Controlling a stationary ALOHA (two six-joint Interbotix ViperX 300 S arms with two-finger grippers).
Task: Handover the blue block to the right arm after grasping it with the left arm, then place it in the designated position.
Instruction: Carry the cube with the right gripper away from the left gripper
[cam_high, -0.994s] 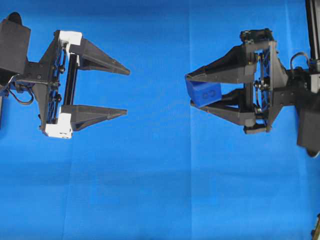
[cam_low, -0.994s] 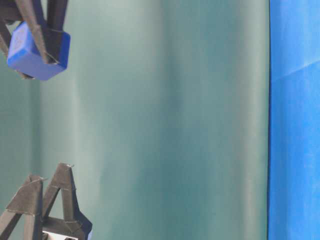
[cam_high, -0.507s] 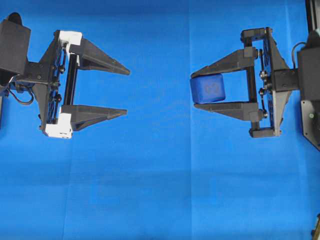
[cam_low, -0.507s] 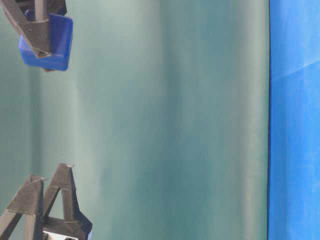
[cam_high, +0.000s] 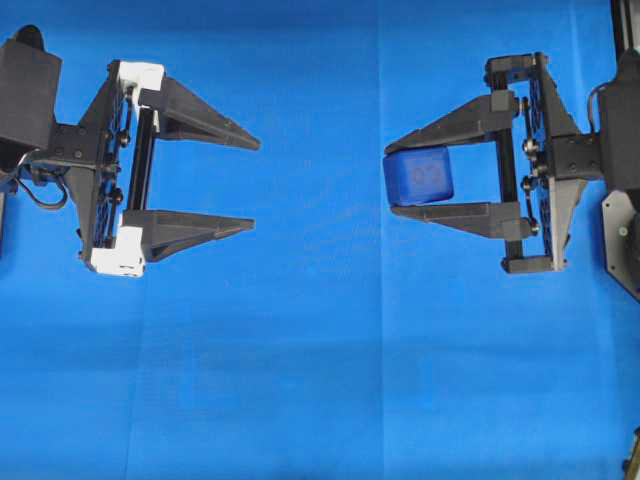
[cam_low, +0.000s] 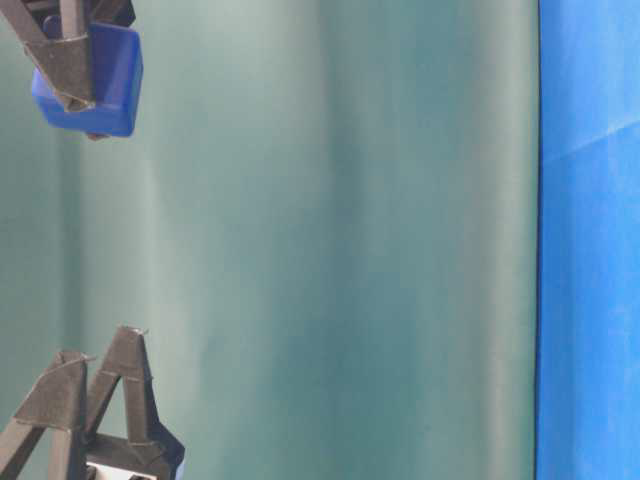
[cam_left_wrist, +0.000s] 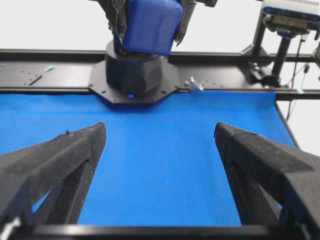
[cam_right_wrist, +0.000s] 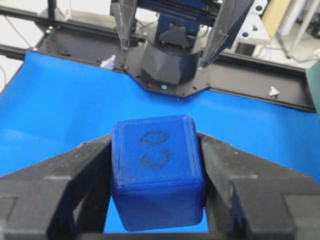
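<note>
The blue block (cam_high: 418, 178) is a dark blue cube with two round, letter-like marks on its top face. It is clamped between the two all-black fingers of my right gripper (cam_high: 393, 178), which holds it in the air above the blue cloth. The right wrist view shows the block (cam_right_wrist: 157, 172) squeezed level between both fingers. My left gripper (cam_high: 255, 185), with white end pieces, is wide open and empty. It faces the block across a gap. In the left wrist view the block (cam_left_wrist: 150, 25) hangs high ahead, beyond my open left fingertips (cam_left_wrist: 95, 135).
The blue cloth (cam_high: 320, 380) covers the table. The right arm's black base (cam_left_wrist: 134, 75) and a black frame rail (cam_left_wrist: 50, 70) stand at the far edge. The left arm's base (cam_right_wrist: 170, 65) is opposite. A green backdrop (cam_low: 330, 240) fills the table-level view.
My right gripper, tilted a second ago, has rotated level with the block in it and drawn slightly to the right. The left gripper has not moved.
</note>
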